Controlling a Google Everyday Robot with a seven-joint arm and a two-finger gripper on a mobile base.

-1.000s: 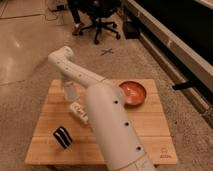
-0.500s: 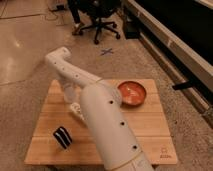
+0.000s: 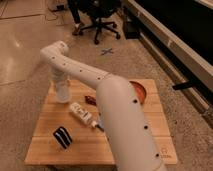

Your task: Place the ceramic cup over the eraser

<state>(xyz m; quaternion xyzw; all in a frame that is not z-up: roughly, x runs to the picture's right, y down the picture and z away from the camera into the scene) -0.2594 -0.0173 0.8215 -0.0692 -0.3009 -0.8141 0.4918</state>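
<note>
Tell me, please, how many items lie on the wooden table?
5: the eraser near-left, the white bottle centre, a dark red item behind it, a blue item by the bottle's cap, a red bowl far right. The arm may hide others; the gripper is at the table's far-left corner.

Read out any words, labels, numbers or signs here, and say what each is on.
Nothing reads clearly.
Bottle: label too blurred to read.
Table: small mark near its front right corner, unreadable.
Floor: blue cross mark, no words.
Claw, low over the table's far left side: no visible text.
</note>
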